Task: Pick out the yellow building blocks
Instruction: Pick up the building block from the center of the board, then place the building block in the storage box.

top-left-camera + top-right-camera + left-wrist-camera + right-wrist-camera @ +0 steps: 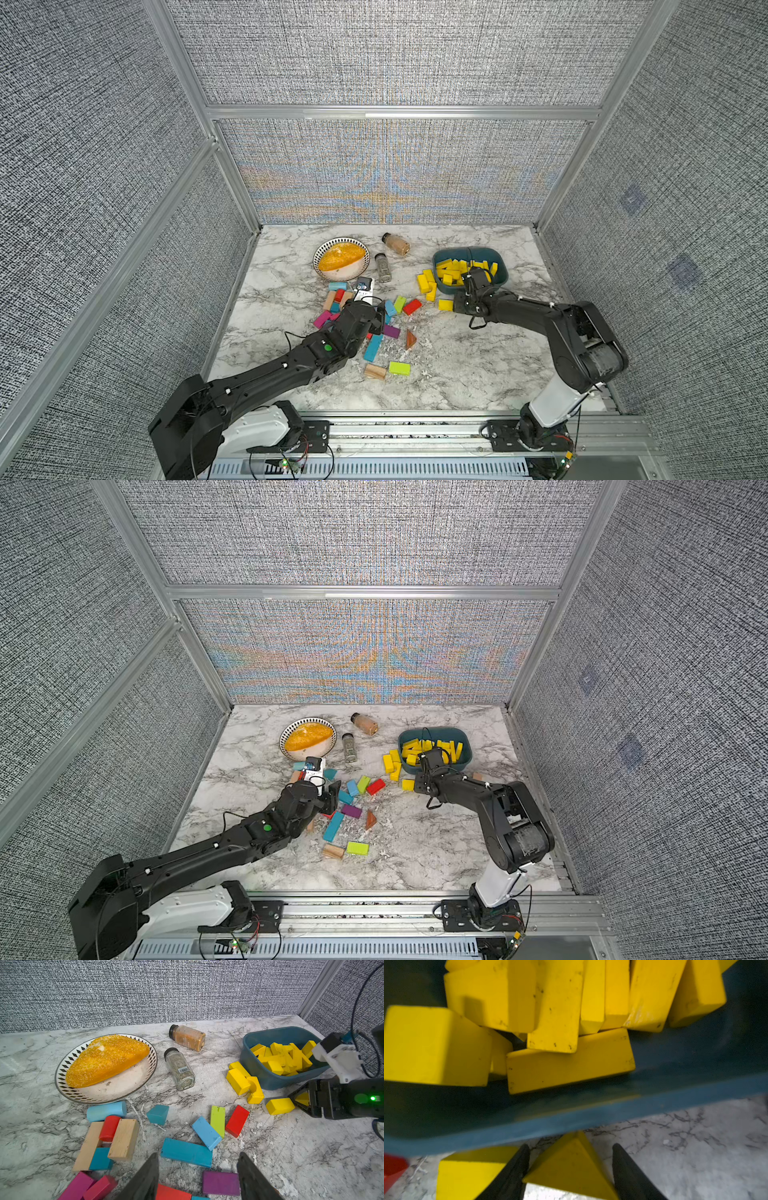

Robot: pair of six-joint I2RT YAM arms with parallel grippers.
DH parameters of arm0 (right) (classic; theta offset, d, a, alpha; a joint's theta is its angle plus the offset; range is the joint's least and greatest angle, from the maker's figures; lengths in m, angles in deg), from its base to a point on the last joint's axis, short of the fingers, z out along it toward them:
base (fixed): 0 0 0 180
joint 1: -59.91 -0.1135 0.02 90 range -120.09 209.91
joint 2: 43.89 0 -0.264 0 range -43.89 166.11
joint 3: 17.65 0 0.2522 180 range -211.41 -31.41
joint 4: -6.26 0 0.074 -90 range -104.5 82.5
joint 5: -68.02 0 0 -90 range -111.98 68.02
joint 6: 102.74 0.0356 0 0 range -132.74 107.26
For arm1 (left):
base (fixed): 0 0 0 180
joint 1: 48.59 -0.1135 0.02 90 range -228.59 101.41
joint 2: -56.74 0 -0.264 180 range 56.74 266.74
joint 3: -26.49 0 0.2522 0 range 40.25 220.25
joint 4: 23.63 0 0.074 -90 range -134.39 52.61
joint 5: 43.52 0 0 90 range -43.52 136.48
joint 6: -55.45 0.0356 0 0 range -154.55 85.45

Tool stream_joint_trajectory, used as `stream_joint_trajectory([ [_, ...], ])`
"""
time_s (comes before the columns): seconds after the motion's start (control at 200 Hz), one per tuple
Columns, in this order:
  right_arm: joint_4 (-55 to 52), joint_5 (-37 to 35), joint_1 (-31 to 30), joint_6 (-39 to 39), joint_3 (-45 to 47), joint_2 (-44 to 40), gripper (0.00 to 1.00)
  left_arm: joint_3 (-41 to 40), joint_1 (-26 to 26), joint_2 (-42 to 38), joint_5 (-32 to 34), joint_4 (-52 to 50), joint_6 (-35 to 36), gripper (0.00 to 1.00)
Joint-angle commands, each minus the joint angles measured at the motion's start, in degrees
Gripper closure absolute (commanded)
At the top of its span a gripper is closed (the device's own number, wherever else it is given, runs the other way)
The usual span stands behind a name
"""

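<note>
Most yellow blocks are binned; a few wait outside.

From the left, the left gripper hangs spread and empty over the mixed-colour blocks, none of them plainly yellow. Next, four yellow building blocks lie on the surface just beside the teal bin, which holds the bulk of them. The right gripper straddles a yellow wedge by the bin's near wall; whether its fingers touch it is unclear. Its arm hides part of the bin.
</note>
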Motion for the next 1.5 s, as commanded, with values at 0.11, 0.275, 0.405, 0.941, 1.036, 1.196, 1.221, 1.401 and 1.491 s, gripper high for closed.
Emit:
stream_joint_trajectory([
  [0.11, -0.14, -0.22, -0.02, 0.06, -0.10, 0.65, 0.38, 0.31, 0.04, 0.37, -0.26, 1.41, 0.49, 0.39],
  [0.275, -0.42, -1.62, -0.07, -0.75, -0.43, 0.94, 0.42, 0.77, 0.04, 0.45, 0.02, 1.26, 0.73, 0.39],
  [0.405, -0.95, -1.63, -0.23, -1.19, -0.25, -0.22, 0.48, 1.23, 0.01, 0.39, 0.27, 0.45, 1.39, 0.39],
  [0.941, -12.41, -3.22, -1.30, -2.84, -0.02, -17.94, 0.54, 1.68, -0.05, 2.06, -0.68, 1.96, 0.99, 0.39],
  [1.036, -11.46, -4.46, -1.02, -4.23, -2.57, -18.47, 0.54, 2.14, -0.04, 3.15, -1.34, 2.33, 0.61, 0.39],
  [1.196, -10.90, -3.88, 1.32, -6.96, -10.18, -12.61, 0.54, 2.35, 0.02, 3.59, -2.35, 2.55, 0.12, 0.39],
  [1.221, -10.78, -3.63, 1.62, -7.10, -11.56, -11.23, 0.54, 2.31, -0.03, 3.54, -2.53, 2.55, 0.00, 0.39],
  [1.401, -7.69, -1.02, 3.63, -6.46, -17.26, -2.70, 0.54, 2.06, 0.04, 3.26, -3.14, 2.01, -0.38, 0.39],
  [1.491, -6.88, -1.11, 4.17, -6.20, -19.54, 1.50, 0.54, 2.25, 0.04, 3.12, -3.07, 1.13, -0.38, 0.40],
])
